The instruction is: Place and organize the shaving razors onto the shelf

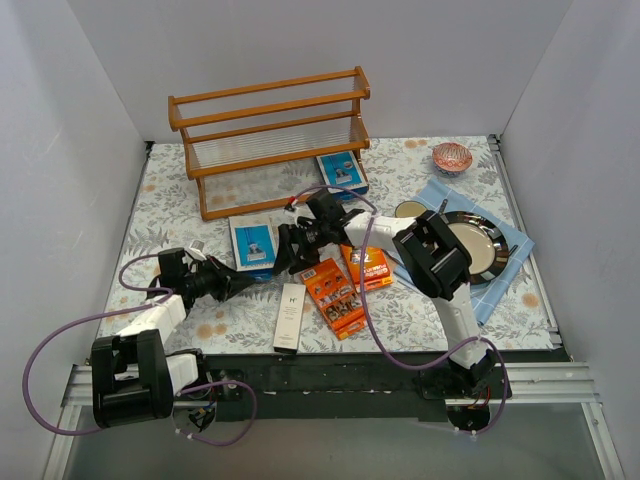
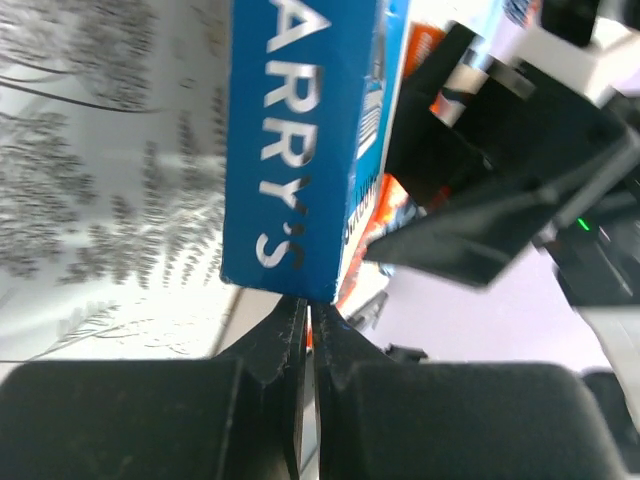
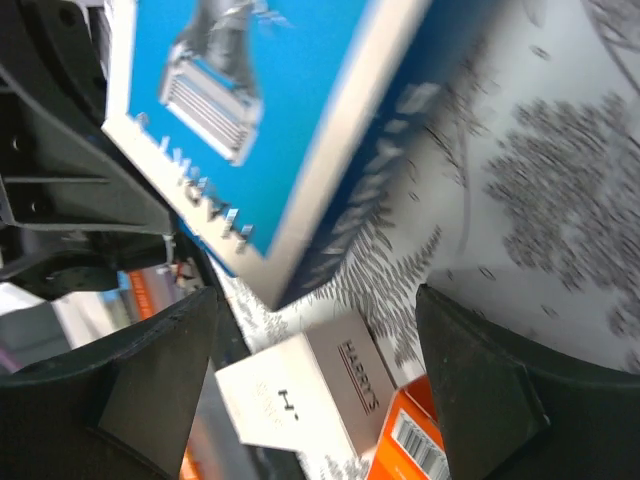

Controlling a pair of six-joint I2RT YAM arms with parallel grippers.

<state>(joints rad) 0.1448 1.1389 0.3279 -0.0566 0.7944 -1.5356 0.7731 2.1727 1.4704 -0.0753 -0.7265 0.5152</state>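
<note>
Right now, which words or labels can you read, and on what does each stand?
"ARRY'S": blue pack side, first letter cut off.
"HARRY'S": end of the white box.
"H'": face of the same box.
Blue pack's front lettering: blurred.
Print on the orange packs: too small to read.

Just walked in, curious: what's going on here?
Both arms are at one blue razor pack before the shelf. The left gripper has its fingers shut at the pack's edge; the right gripper is open beside it. Another blue pack is at the shelf's lower right; two orange packs and a white box lie loose.
</note>
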